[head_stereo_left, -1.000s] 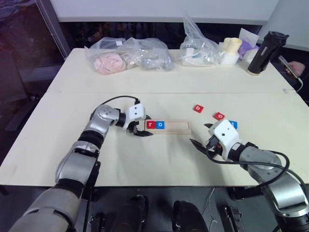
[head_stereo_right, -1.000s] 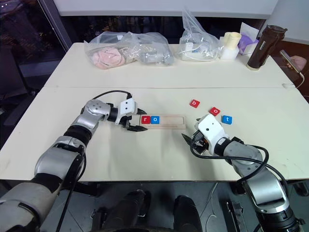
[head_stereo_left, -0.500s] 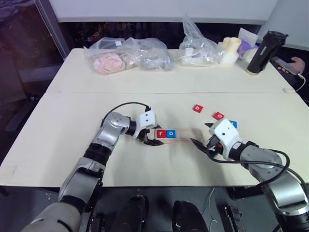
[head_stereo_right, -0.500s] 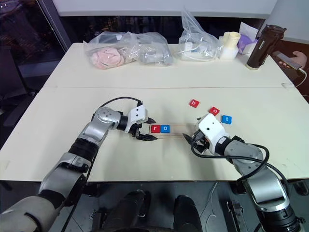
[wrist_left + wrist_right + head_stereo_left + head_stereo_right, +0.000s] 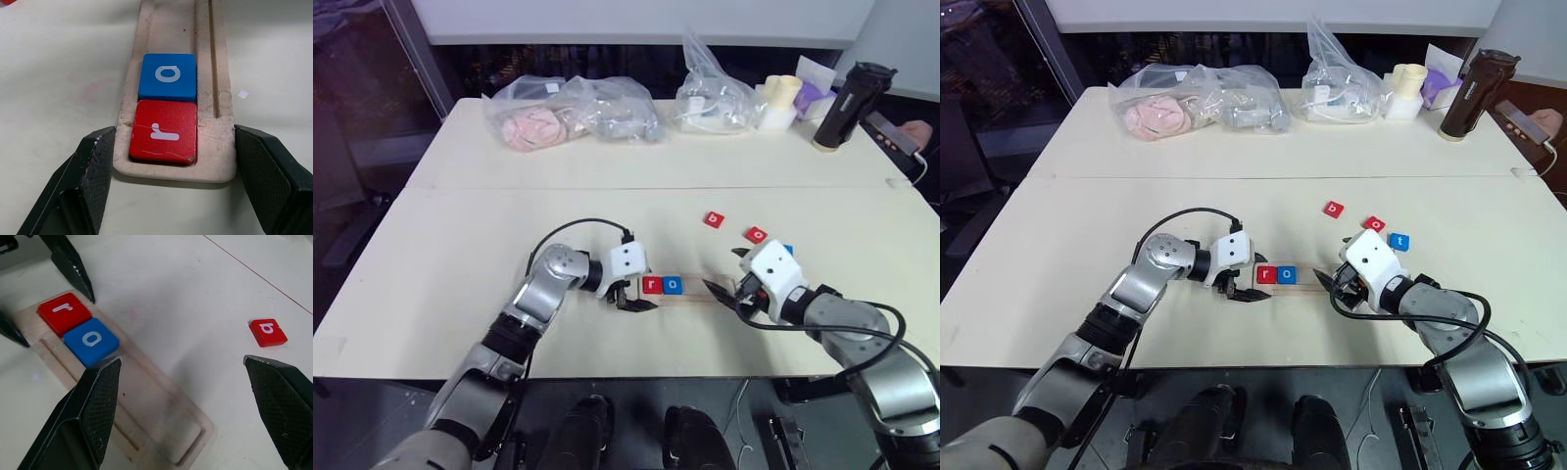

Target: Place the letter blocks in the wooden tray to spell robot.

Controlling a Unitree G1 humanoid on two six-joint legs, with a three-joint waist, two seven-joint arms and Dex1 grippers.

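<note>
Letter blocks: five. Three red: r [image 5: 1265, 274], b [image 5: 1334, 209], o [image 5: 1373, 225]. Two blue: o [image 5: 1287, 275], t [image 5: 1398, 240]. Two blocks in tray, three loose on bench [image 5: 1087, 225].
Wooden tray [image 5: 217, 147]: one.
Pincers: two, left pincer [image 5: 1244, 283], right pincer [image 5: 1334, 284].
Clear plastic bags with contents at far bench edge: three, [image 5: 1160, 113], [image 5: 1249, 103], [image 5: 1342, 83].
Dark bottle [image 5: 1469, 93]: one.
Phone [image 5: 1518, 119]: one.

The left hand [image 5: 173, 196] clamps the wooden tray's [image 5: 217, 147] end, where the red r block [image 5: 164, 132] touches the blue o block [image 5: 167, 76].
</note>
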